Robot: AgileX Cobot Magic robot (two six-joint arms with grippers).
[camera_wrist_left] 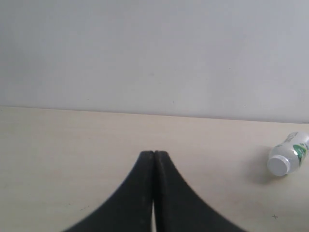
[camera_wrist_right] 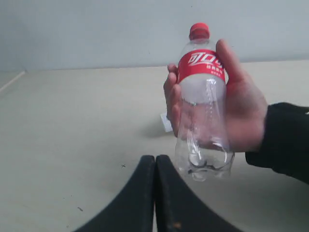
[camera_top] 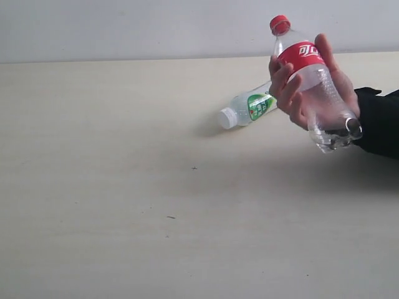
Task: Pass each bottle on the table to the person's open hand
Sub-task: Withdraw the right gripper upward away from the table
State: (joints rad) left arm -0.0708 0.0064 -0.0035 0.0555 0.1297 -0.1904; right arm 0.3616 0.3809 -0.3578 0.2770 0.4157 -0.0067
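The person's hand (camera_top: pixel 340 87) (camera_wrist_right: pixel 244 113), in a black sleeve, grips the clear bottle with red label and cap (camera_top: pixel 312 81) (camera_wrist_right: pixel 203 101) above the table (camera_top: pixel 124 187). Behind it lies the clear bottle with the green label (camera_top: pixel 249 107) (camera_wrist_left: pixel 288 157), on its side, white cap toward the left. In the right wrist view only a white scrap of it shows behind the hand. My left gripper (camera_wrist_left: pixel 154 153) is shut and empty, far from that bottle. My right gripper (camera_wrist_right: pixel 155 157) is shut and empty, just short of the held bottle's base. The yellow and floral bottles are out of view.
A pale wall (camera_top: pixel 124 28) runs behind the table's far edge. Small dark specks (camera_top: pixel 170 217) mark the tabletop. Neither arm shows in the exterior view.
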